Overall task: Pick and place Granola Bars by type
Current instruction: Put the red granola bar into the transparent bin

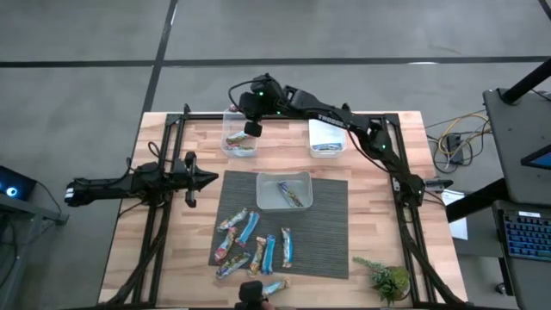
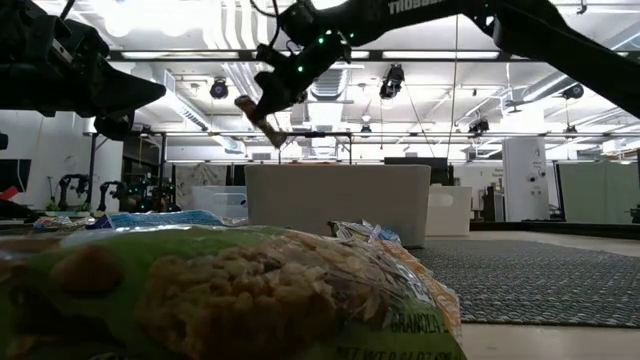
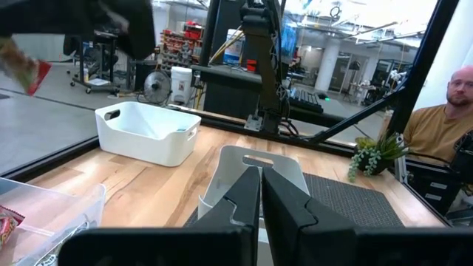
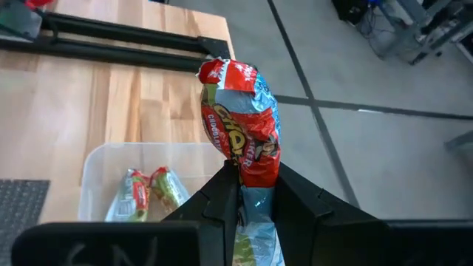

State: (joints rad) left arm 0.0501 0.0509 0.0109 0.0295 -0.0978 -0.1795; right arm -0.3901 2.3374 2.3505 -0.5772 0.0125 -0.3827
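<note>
My right gripper (image 1: pixel 252 129) hangs over the far-left clear tub (image 1: pixel 239 142), shut on a red multicoloured bar (image 4: pixel 240 125). That tub holds other multicoloured bars (image 4: pixel 148 193). The white far-right tub (image 1: pixel 327 138) holds blue-wrapped bars. A third tub (image 1: pixel 284 191), with one bar in it, stands on the grey mat. Several blue and multicoloured bars (image 1: pixel 254 245) lie loose on the mat's near part. My left gripper (image 1: pixel 202 179) waits shut at the mat's left edge, touching nothing. My right gripper pinches the red bar between its two fingers near its middle, reaching in from the right at a tilt. Part of the bar sticks out beyond the fingertips and slants downward (image 2: pixel 262 120). It is lifted clear above the far-left tub.
A small green plant (image 1: pixel 387 280) stands at the table's near right corner. A person (image 3: pixel 451 111) sits beyond the table's right side. One bar (image 2: pixel 230 290) lies right before the low camera at the near edge. Bare wood shows left and right of the mat.
</note>
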